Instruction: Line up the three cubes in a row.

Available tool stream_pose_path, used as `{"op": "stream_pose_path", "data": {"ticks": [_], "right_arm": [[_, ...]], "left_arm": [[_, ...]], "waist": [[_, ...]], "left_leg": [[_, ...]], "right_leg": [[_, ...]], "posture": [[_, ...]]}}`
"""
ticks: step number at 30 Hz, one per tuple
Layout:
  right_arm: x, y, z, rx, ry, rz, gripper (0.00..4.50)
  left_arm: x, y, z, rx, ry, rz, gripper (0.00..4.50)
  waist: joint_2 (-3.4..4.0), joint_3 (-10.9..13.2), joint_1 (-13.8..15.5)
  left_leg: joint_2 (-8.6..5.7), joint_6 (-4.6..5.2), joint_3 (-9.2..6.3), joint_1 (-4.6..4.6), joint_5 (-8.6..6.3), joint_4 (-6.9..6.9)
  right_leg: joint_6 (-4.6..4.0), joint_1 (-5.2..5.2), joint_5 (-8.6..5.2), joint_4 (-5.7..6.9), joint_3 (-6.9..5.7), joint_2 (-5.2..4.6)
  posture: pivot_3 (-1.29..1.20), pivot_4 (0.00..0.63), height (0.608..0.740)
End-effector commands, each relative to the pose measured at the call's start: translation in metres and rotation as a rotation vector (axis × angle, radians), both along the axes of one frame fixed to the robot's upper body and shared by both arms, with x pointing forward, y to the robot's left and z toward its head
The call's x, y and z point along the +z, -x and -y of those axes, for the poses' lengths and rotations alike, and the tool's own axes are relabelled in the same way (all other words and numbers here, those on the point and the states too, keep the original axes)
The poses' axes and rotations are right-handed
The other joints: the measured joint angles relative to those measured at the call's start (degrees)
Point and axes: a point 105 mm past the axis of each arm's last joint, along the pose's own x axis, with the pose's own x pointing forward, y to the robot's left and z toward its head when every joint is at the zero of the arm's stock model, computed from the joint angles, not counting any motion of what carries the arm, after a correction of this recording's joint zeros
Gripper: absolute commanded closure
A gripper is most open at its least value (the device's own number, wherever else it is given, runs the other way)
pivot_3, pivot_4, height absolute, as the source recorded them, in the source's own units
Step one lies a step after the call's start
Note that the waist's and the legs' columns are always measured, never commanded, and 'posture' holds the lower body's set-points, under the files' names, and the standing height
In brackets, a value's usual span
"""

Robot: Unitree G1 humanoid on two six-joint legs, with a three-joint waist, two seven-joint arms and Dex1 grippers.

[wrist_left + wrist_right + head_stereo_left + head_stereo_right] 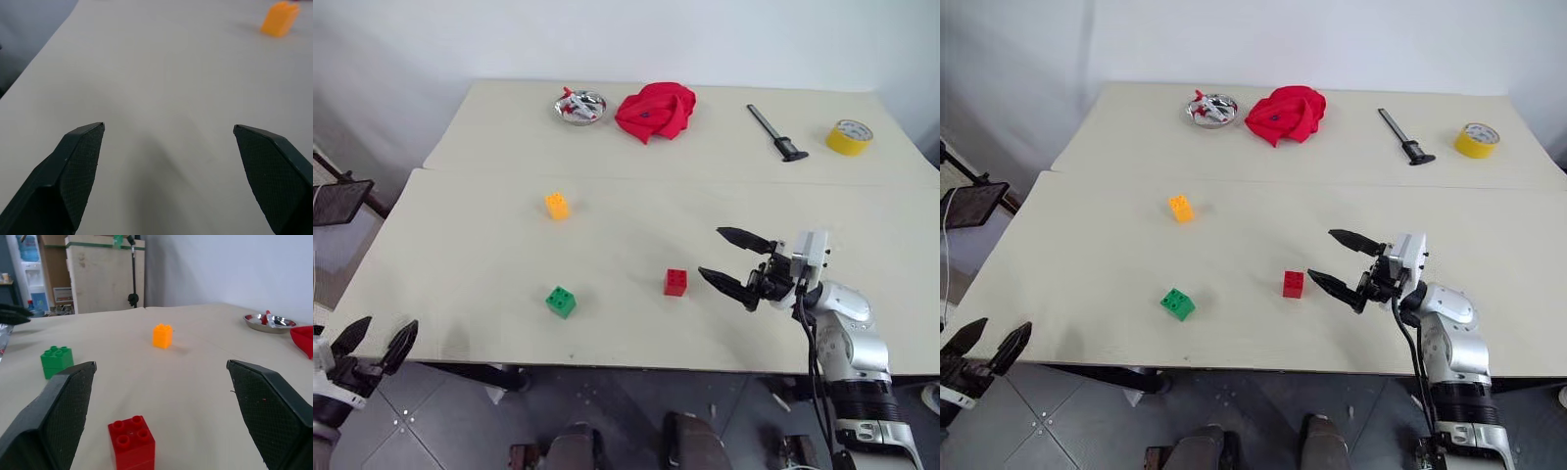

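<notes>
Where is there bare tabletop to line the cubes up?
Bare: the stretch between the orange cube, green cube and red cube, and the near-left corner. Crowded: the far edge, with metal dish, red cloth, caliper and yellow tape roll.

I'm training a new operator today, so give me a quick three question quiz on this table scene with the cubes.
1. True or false: the red cube touches the green cube.
2. Which cube lies nearest the right end effector? A orange-yellow, B green, C red.
3. Fill in: the orange-yellow cube sits closer to the metal dish than to the ____ tape roll.

Key: 1 false, they lie apart. 2 C. 3 yellow.
</notes>
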Motion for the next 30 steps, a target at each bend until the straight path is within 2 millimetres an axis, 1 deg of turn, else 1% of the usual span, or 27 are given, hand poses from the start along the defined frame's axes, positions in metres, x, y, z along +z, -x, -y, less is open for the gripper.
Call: {"op": "stream_pose_path", "data": {"ticks": [1, 3, 4, 7, 8, 9, 11, 12, 14, 16, 18, 20, 22, 24, 26, 27, 30], "right_arm": [[-0.001, 0.027, -0.008, 0.168, 0.116, 0.021, 0.03], [-0.007, 0.036, -0.011, 0.245, 0.178, 0.012, 0.03], [-0.008, 0.038, -0.011, 0.267, 0.201, 0.004, 0.03], [-0.009, 0.037, -0.009, 0.29, 0.237, 0.002, 0.03], [-0.009, 0.036, -0.008, 0.288, 0.241, -0.002, 0.03], [-0.01, 0.036, -0.008, 0.289, 0.249, -0.003, 0.03], [-0.011, 0.036, -0.008, 0.294, 0.26, -0.016, 0.03], [-0.011, 0.037, -0.008, 0.295, 0.259, -0.017, 0.03], [-0.012, 0.041, -0.01, 0.299, 0.258, -0.025, 0.03], [-0.014, 0.044, -0.012, 0.308, 0.263, -0.04, 0.03], [-0.015, 0.045, -0.013, 0.305, 0.273, -0.037, 0.03], [-0.014, 0.045, -0.013, 0.293, 0.279, -0.033, 0.03], [-0.014, 0.045, -0.011, 0.278, 0.285, -0.032, 0.03], [-0.015, 0.044, -0.011, 0.263, 0.287, -0.029, 0.03], [-0.017, 0.042, -0.012, 0.248, 0.284, -0.025, 0.03], [-0.017, 0.042, -0.013, 0.24, 0.276, -0.025, 0.03], [-0.018, 0.04, -0.017, 0.224, 0.256, -0.02, 0.03]], "left_arm": [[0.016, -0.011, 0.04, -0.277, -0.063, -0.025, 0.0], [0.016, -0.014, 0.057, -0.432, -0.127, -0.073, 0.0], [0.017, -0.016, 0.065, -0.516, -0.155, -0.09, 0.0], [0.015, -0.02, 0.085, -0.706, -0.245, -0.121, 0.0], [0.014, -0.024, 0.094, -0.774, -0.276, -0.13, 0.0], [0.014, -0.033, 0.104, -0.828, -0.313, -0.114, 0.0], [0.018, -0.05, 0.12, -0.893, -0.319, -0.08, 0.0], [0.017, -0.054, 0.126, -0.93, -0.329, -0.074, 0.0], [0.006, -0.055, 0.134, -1.018, -0.37, -0.104, 0.0], [0.0, -0.058, 0.138, -1.057, -0.383, -0.127, 0.0], [-0.001, -0.061, 0.141, -1.084, -0.386, -0.135, 0.0], [0.003, -0.06, 0.145, -1.098, -0.368, -0.131, 0.0], [0.005, -0.059, 0.147, -1.067, -0.361, -0.127, 0.0], [0.008, -0.06, 0.151, -1.005, -0.336, -0.117, 0.0], [0.009, -0.062, 0.157, -0.896, -0.279, -0.093, 0.0], [0.007, -0.065, 0.158, -0.828, -0.265, -0.093, 0.0], [0.001, -0.062, 0.171, -0.734, -0.226, -0.09, 0.0]], "waist": [[0.0, 0.0, 0.1], [0.0, 0.0, -0.1], [0.01, 0.0, -0.17], [0.02, 0.01, -0.49], [0.02, 0.01, -0.51], [0.06, 0.03, -0.42], [0.1, 0.04, 0.0], [0.09, 0.04, 0.08], [0.09, 0.03, -0.04], [0.09, 0.04, -0.24], [0.08, 0.04, -0.43], [0.08, 0.04, -0.42], [0.08, 0.04, -0.28], [0.08, 0.04, -0.17], [0.08, 0.04, -0.1], [0.08, 0.04, -0.03], [0.07, 0.05, 0.08]], "left_leg": [[-0.01, 0.01, -0.05, 0.0, -0.01, 0.0], [-0.09, 0.04, -0.02, -0.01, -0.03, 0.0], [-0.12, 0.05, 0.0, 0.01, -0.05, 0.0], [-0.17, 0.05, 0.18, 0.07, -0.07, -0.01], [-0.15, 0.04, 0.21, 0.08, -0.07, -0.01], [-0.15, 0.03, 0.22, 0.09, -0.08, -0.02], [-0.19, 0.04, 0.28, 0.04, -0.07, 0.02], [-0.21, 0.04, 0.3, -0.02, -0.06, 0.1], [-0.2, 0.04, 0.32, -0.04, -0.07, 0.13], [-0.2, 0.02, 0.4, -0.02, -0.13, 0.1], [-0.14, 0.0, 0.59, -0.03, -0.17, 0.1], [-0.12, 0.0, 0.62, -0.04, -0.17, 0.11], [-0.12, 0.0, 0.62, -0.03, -0.17, 0.14], [-0.12, 0.01, 0.57, -0.03, -0.17, 0.17], [-0.13, 0.02, 0.46, -0.03, -0.18, 0.18], [-0.12, 0.03, 0.38, -0.04, -0.19, 0.19], [-0.13, 0.07, 0.25, -0.04, -0.21, 0.28]], "right_leg": [[0.0, 0.0, 0.0, -0.01, 0.0, 0.0], [0.0, 0.0, 0.0, -0.04, -0.03, 0.04], [-0.01, -0.01, 0.0, -0.04, -0.03, 0.05], [-0.1, -0.04, -0.01, -0.05, -0.03, 0.08], [-0.11, -0.05, -0.01, -0.07, -0.04, 0.09], [-0.11, -0.06, 0.0, -0.04, -0.05, 0.1], [-0.11, -0.04, 0.0, -0.05, -0.1, 0.09], [-0.11, -0.04, 0.0, -0.01, -0.15, 0.1], [-0.09, -0.02, 0.02, 0.01, -0.22, 0.09], [-0.07, -0.04, 0.02, 0.02, -0.31, 0.09], [-0.07, -0.08, 0.02, 0.01, -0.39, 0.13], [-0.07, -0.08, 0.02, 0.0, -0.41, 0.15], [-0.07, -0.06, 0.02, 0.0, -0.41, 0.14], [-0.07, -0.04, 0.02, 0.01, -0.4, 0.12], [-0.07, -0.04, 0.02, 0.01, -0.38, 0.1], [-0.06, -0.03, 0.03, -0.01, -0.37, 0.08], [-0.03, 0.03, 0.05, 0.0, -0.37, 0.07]], "posture": [[0.0, 0.15, 0.74], [0.0, 0.15, 0.74], [0.0, 0.15, 0.74], [0.0, 0.15, 0.74], [0.0, 0.15, 0.74], [0.0, 0.15, 0.74], [0.0, 0.15, 0.74], [0.0, 0.15, 0.74], [0.0, 0.15, 0.74], [0.0, 0.15, 0.74], [0.0, 0.15, 0.74], [0.0, 0.15, 0.74], [0.0, 0.15, 0.74], [0.0, 0.15, 0.74], [0.0, 0.15, 0.74], [0.0, 0.15, 0.74], [0.0, 0.15, 0.74]]}}
